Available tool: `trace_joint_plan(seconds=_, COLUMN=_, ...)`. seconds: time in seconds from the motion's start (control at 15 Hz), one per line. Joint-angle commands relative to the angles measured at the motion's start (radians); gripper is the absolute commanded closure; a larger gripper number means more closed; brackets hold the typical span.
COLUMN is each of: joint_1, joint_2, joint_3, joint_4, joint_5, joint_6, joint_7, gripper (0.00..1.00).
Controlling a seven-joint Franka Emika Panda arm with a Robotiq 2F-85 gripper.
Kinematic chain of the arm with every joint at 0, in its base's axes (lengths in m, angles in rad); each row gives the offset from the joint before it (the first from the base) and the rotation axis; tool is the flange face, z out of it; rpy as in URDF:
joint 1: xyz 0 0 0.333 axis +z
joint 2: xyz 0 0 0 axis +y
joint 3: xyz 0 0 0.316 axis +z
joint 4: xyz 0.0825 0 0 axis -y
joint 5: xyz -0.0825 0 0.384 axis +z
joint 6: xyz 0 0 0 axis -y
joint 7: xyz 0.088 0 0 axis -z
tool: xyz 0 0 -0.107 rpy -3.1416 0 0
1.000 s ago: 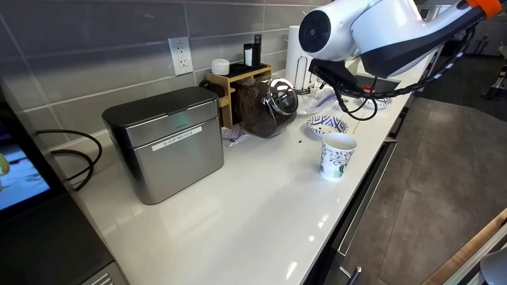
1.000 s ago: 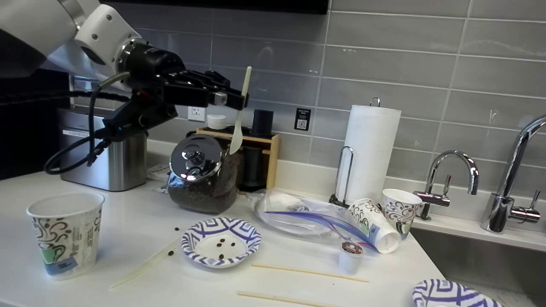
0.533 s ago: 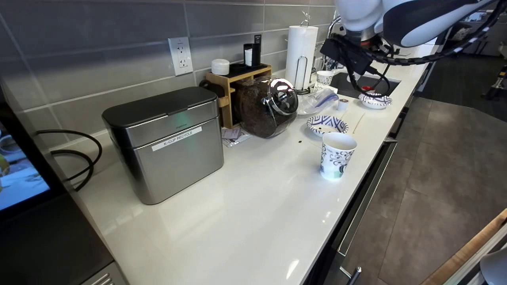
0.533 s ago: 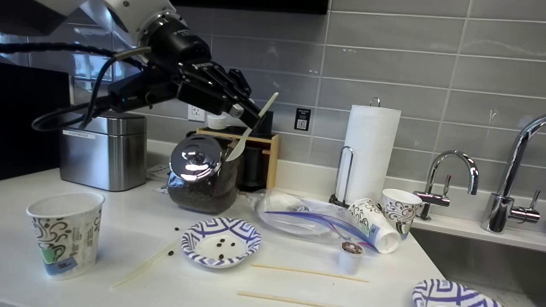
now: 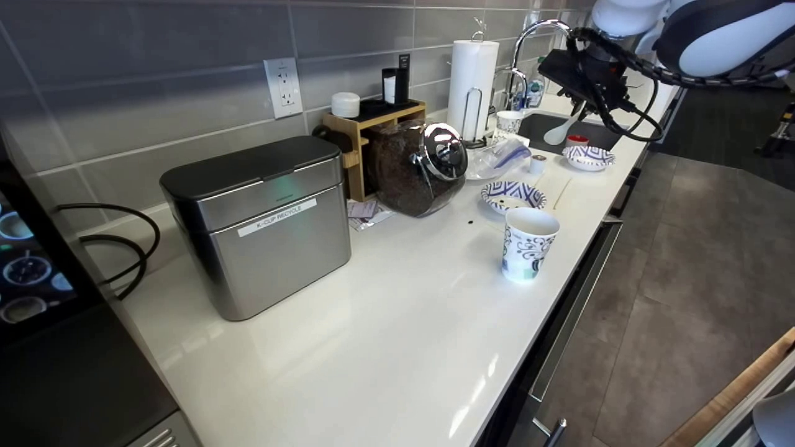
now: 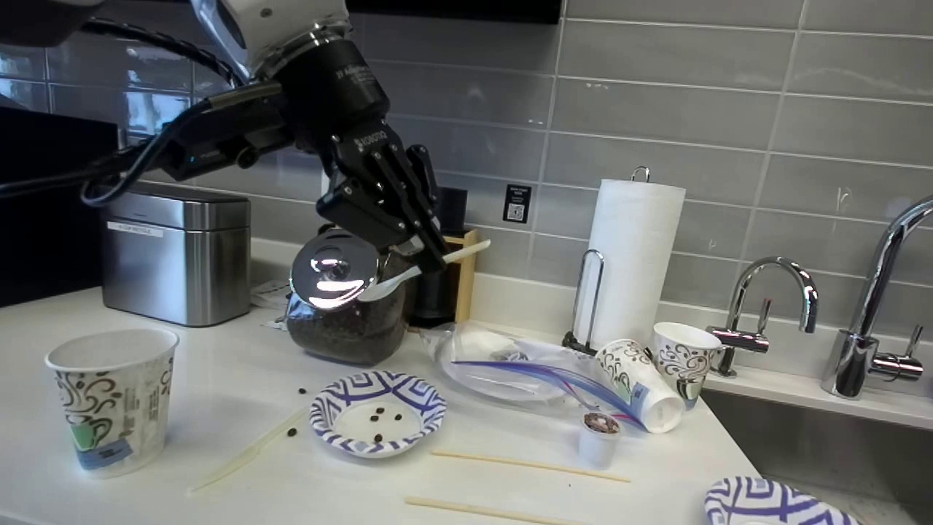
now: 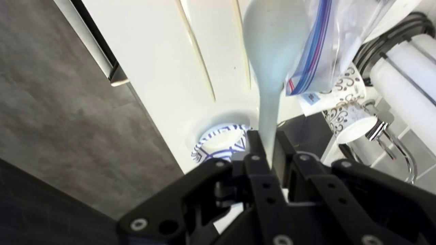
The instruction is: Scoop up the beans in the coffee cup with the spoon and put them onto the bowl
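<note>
My gripper (image 6: 436,261) is shut on the handle of a pale spoon (image 6: 393,283), high above the counter. The spoon lies tilted close to level, its scoop pointing left and slightly down in that exterior view. In the wrist view the spoon (image 7: 272,37) stretches away between the two fingers, and no beans show on it. The coffee cup (image 6: 116,412) stands upright at the left; its bottom is hidden, so beans inside cannot be seen. Below and to the cup's right sits the bowl (image 6: 430,405), blue-patterned, with several dark beans (image 6: 377,438) in it.
Two loose beans (image 6: 292,432) and a pale knife (image 6: 248,452) lie between cup and bowl. Behind stand a glass jar (image 6: 350,328), a plastic bag (image 6: 503,375) and a paper towel roll (image 6: 634,262). Thin sticks (image 6: 532,466), a small pod (image 6: 599,441) and another patterned bowl (image 5: 589,160) lie towards the sink.
My gripper has come down and pitched downward with the spoon in it. The spoon has swung from nearly upright to nearly level. Cup and bowls have stayed in place.
</note>
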Motion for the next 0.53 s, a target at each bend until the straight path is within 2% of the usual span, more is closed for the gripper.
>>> trace_joint_plan(seconds=0.0, joint_1=-0.031, joint_2=-0.044, joint_3=-0.051, joint_4=-0.119, joint_5=0.202, joint_6=0.182, joint_7=-0.23, gripper=0.97)
trace_joint_plan(seconds=0.07, joint_1=-0.025, joint_2=-0.045, joint_3=-0.07, joint_4=-0.14, joint_5=0.281, joint_6=0.215, joint_7=-0.317, gripper=0.97)
trace_joint_plan(seconds=0.13, joint_1=0.05, joint_2=-0.043, joint_3=-0.151, joint_4=-0.157, joint_5=0.335, joint_6=0.227, joint_7=-0.385, gripper=0.97)
trace_joint_plan(seconds=0.2, joint_1=0.082, joint_2=-0.042, joint_3=-0.186, joint_4=-0.172, joint_5=0.41, joint_6=0.233, joint_7=-0.467, gripper=0.97)
trace_joint_plan(seconds=0.47, joint_1=0.261, joint_2=-0.073, joint_3=-0.36, joint_4=-0.191, joint_5=0.699, joint_6=0.132, joint_7=-0.779, gripper=0.97)
